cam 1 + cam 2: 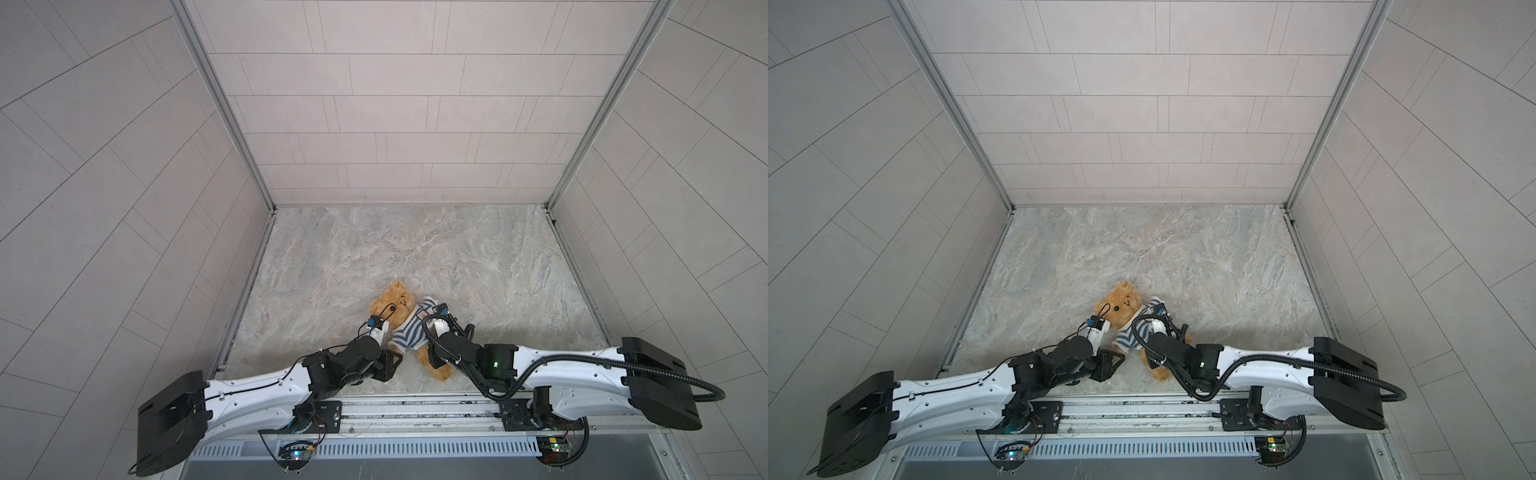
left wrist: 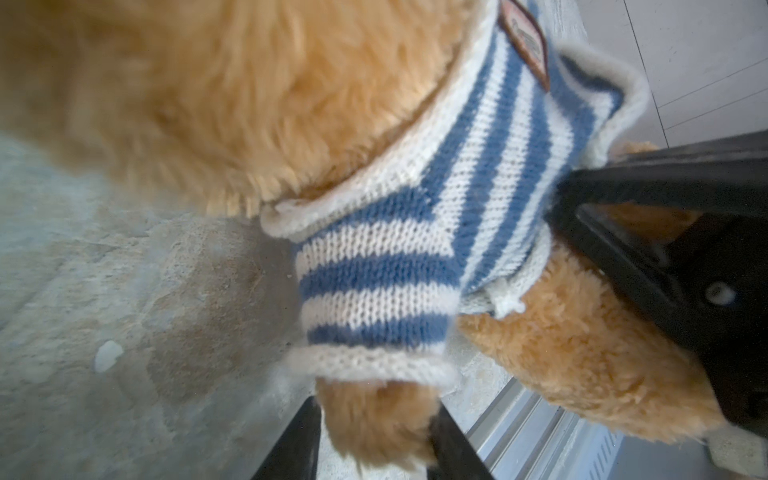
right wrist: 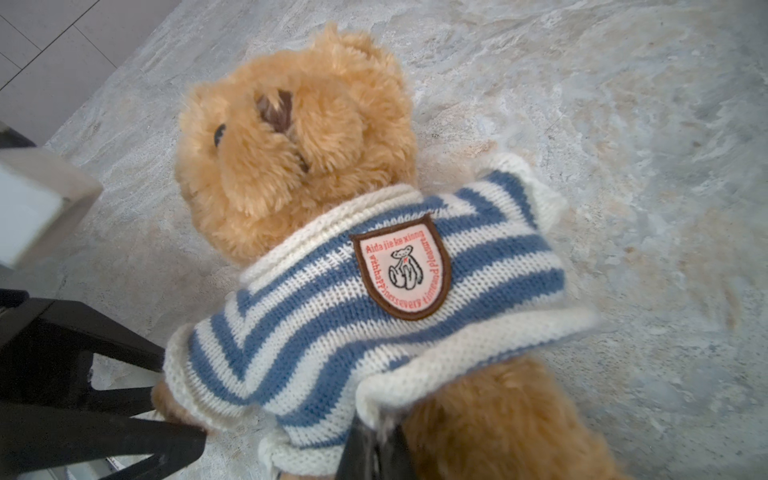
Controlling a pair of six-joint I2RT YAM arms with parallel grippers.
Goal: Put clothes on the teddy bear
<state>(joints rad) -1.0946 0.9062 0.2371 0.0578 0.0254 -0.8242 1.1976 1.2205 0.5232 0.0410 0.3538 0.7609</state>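
While right end effector (image 3: 374,442) clamps teddy bear's (image 3: 291,137) striped shirt (image 3: 316,332), left end effector (image 2: 376,411) apart.

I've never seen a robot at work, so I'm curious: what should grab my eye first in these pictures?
A fluffy golden teddy bear lies on its back on the marbled table, toward the robot's side, wearing a blue-and-white striped shirt. The left gripper straddles one paw while the right gripper pinches the shirt's hem.

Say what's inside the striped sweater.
Torso of the teddy bear, hidden by the striped sweater. Head clears the collar, one paw pokes from a cuff into the left pincer, legs show below the hem. Other arm covered: unclear if sleeved.
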